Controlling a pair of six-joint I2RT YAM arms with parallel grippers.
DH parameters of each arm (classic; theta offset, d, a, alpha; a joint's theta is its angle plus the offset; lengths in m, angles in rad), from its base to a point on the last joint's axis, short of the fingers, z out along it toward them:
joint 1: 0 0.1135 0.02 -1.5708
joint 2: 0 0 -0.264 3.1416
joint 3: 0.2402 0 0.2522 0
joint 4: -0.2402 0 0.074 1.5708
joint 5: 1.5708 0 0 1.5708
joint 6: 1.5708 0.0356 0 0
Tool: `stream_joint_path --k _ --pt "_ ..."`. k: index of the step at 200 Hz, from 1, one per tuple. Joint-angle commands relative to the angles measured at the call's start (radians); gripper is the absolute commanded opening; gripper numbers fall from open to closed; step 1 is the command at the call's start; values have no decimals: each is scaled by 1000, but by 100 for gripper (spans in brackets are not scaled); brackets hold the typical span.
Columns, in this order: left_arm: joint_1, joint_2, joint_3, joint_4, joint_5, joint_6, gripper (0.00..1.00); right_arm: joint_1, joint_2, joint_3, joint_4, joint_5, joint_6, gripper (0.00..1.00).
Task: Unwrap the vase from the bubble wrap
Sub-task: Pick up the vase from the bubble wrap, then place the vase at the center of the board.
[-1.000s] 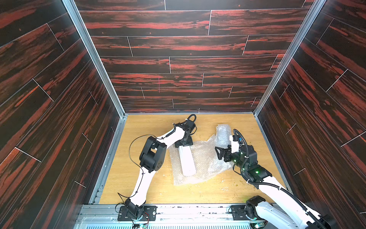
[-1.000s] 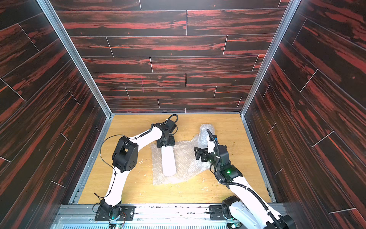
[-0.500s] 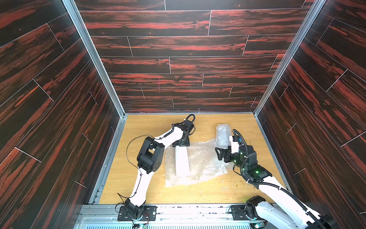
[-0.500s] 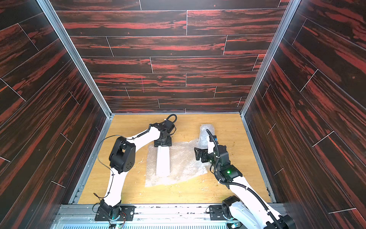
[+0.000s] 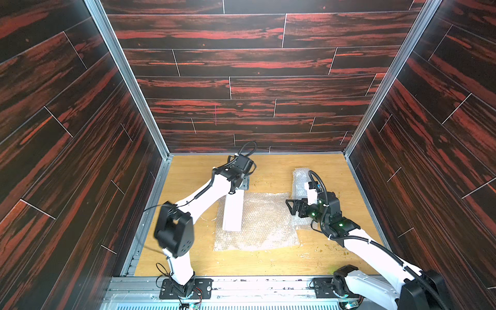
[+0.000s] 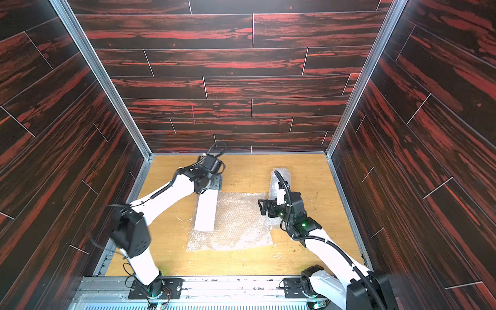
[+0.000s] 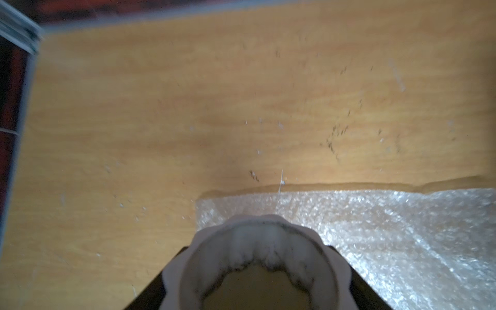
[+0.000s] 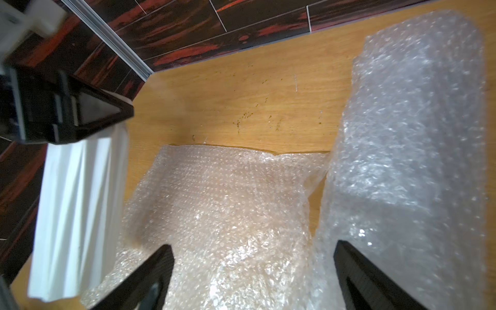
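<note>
The left tool [image 5: 238, 188] pinches the mouth end of the vase [image 5: 232, 212]. In the left wrist view its dark fingers [image 7: 154, 294] press the scalloped rim from either side. The wrist bends down at the far end of a long reach. The forearm stretches toward the back wall, and the elbow is held high over the left side of the desk [image 5: 198, 174].

The vase is white and fluted, fully bare, and runs from the tool back toward the robot. Its free end is over the left part of the flat sheet [image 5: 265, 225] of bubble wrap. I cannot tell whether that end rests on the sheet or hangs just above it.

The right tool [image 5: 291, 208] is spread wide and holds nothing. It points left, just above the right edge of the flat sheet. In the right wrist view one finger [image 8: 150, 271] is over the sheet, the other [image 8: 357, 271] against the roll [image 8: 416, 134]. The right arm comes in from the near right corner, with the forearm slanting inward and the wrist turned toward the middle.

The sheet lies spread out at mid-desk. The roll of bubble wrap lies just beside its right edge, running toward the back wall and partly hidden by the right wrist.
</note>
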Motion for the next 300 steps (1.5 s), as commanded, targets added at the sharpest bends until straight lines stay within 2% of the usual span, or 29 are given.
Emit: stream_joint_path --k 1,17,38,62,97,129,203,222,261,287,300 --pt "-2 -90 -73 287 -145 108 0 4 21 26 26 -47 31 96" --pt "1 -91 -116 479 -219 174 0 5 20 32 22 -68 47 96" --pt "7 -29 -92 659 -291 250 0 5 10 39 8 -97 66 96" --pt "20 77 -58 885 -275 344 0 7 0 45 -21 -103 76 96" --pt "68 224 38 1128 -203 352 0 10 16 68 -75 -98 78 96" --pt "83 362 174 1266 -175 415 0 16 35 98 -109 -97 83 96" --pt "131 592 389 1410 -191 476 0 40 156 196 -151 -65 75 96" --pt "131 597 351 1440 -182 481 0 49 172 216 -157 -57 73 96" --pt "132 538 184 1517 -207 436 0 65 188 242 -142 -65 93 96" --pt "133 500 90 1565 -193 425 16 91 183 275 -164 -42 78 96" --pt "133 488 61 1574 -200 422 28 94 179 280 -172 -29 71 96"
